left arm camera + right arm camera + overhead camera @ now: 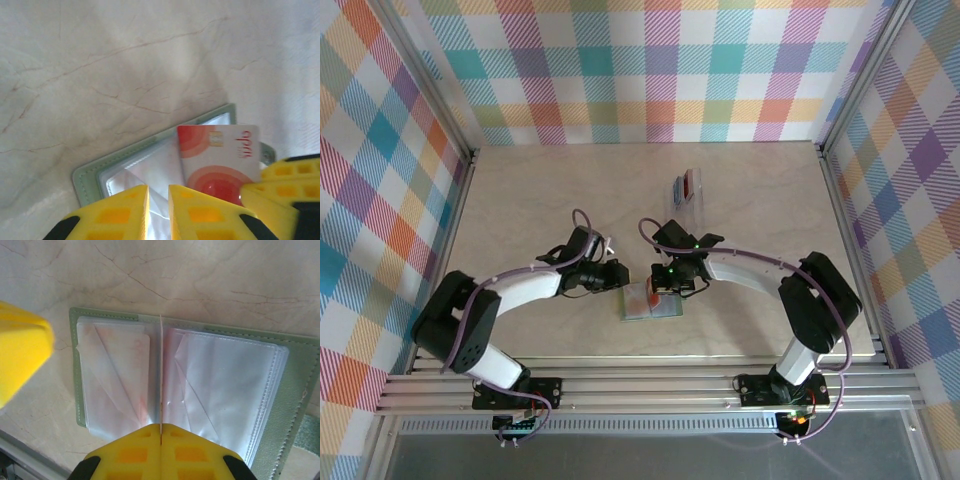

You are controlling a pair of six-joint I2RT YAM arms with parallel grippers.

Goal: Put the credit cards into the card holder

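The sage-green card holder (655,308) lies open on the table, its clear pockets facing up (295,385) (100,172). My right gripper (161,426) is shut on a pale credit card with orange-red rings (220,150). That card stands edge-on over the holder's middle fold (161,370). My left gripper (158,187) is at the holder's left page with its jaws a narrow gap apart. That gap is empty. In the top view the left gripper (620,275) is at the holder's back left corner and the right gripper (660,290) is over the holder.
A clear plastic rack (692,200) stands further back on the table with a red card (692,183) and a blue card (678,188) in it. Checked walls and metal rails close in the table on the left, right and back.
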